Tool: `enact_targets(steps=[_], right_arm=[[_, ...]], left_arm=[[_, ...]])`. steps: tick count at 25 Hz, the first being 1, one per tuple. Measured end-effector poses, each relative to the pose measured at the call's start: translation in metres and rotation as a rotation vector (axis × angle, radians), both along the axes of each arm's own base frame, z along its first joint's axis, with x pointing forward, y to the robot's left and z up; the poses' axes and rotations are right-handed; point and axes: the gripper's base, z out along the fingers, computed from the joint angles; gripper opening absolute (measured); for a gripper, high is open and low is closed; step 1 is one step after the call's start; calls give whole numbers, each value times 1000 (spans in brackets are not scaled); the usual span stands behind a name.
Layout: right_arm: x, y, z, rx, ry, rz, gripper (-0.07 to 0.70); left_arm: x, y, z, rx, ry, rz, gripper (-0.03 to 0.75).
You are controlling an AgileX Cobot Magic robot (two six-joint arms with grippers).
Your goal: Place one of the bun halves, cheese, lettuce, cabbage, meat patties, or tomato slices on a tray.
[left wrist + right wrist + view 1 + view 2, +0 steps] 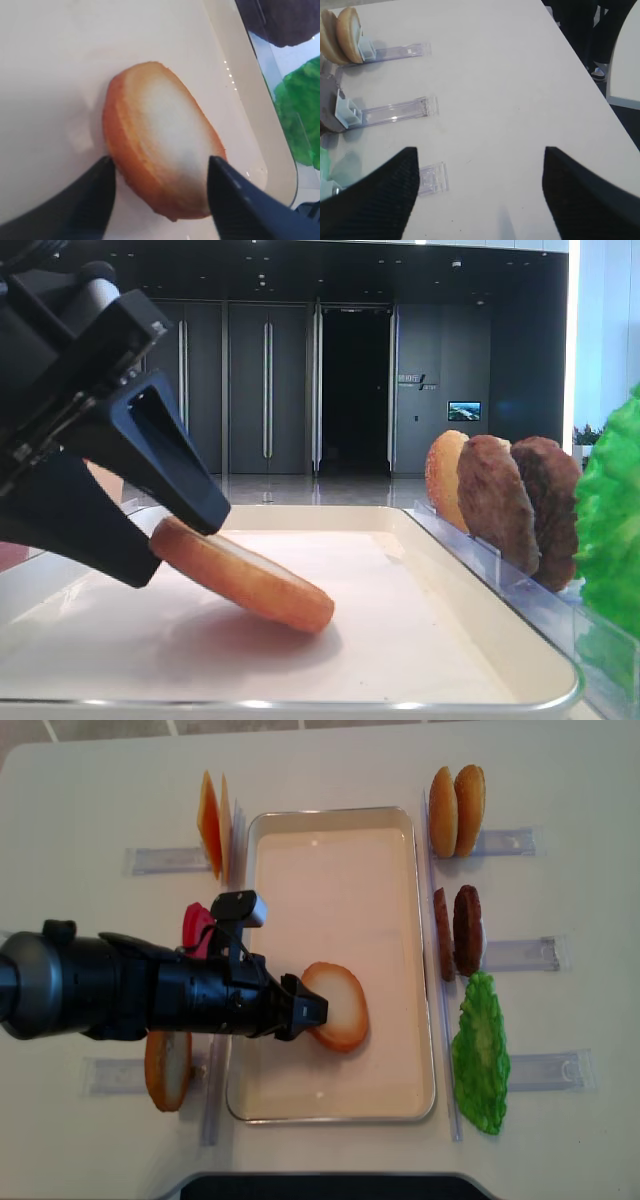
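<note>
In the low side view we see the left gripper [185,530] filling the left of the frame, its dark fingers on either side of the raised end of the bun half [243,576], which lies tilted with its far edge on the floor of the tray [480,660]; whether the fingers press it or merely flank it we cannot tell here. At right, a domed bun [445,478] and two meat patties [520,505] stand on edge in a clear rack [530,590], and the lettuce [612,520] is cut off by the frame. From the right wrist camera we see only the right gripper [480,192], its two dark fingers spread wide over bare table [520,75] with nothing between them; two buns [342,34] and clear holders [395,111] sit at the left edge, partly cropped. The left wrist camera shows what the side view hides: the bun half's pale flat face, rimmed in orange-brown, lying between the blurred fingertips [100,175], which stand wide apart, the right one overlapping its edge, so the jaws look parted and not clamped. From overhead we find the bun half in the tray's lower middle, its left rim hidden under the gripper tip; cheese [210,825], a tomato slice [196,928] half hidden by the arm, and another bun [167,1070] stand left of the tray.
</note>
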Motion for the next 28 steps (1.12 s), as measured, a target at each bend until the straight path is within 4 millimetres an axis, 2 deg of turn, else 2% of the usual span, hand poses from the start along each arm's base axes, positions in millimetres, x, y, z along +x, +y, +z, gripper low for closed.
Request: enact_targets(steps=[1, 3, 6, 12, 20, 28], right_arm=[[0, 0, 0, 0, 0, 0, 520], [0, 0, 0, 0, 0, 0, 520], [0, 0, 0, 0, 0, 0, 520], [0, 0, 0, 0, 0, 0, 520], [0, 0, 0, 0, 0, 0, 520], [0, 0, 0, 0, 0, 0, 520]], left_arm=[[1, 1, 1, 4, 1, 19, 562], [2, 3, 3, 11, 8, 67, 643], [2, 6, 5, 22, 15, 99, 681], [-2, 8, 21, 35, -22, 73, 691], [-10, 15, 73, 46, -133, 36, 692], [-24, 41, 104, 288, -112, 55, 692]])
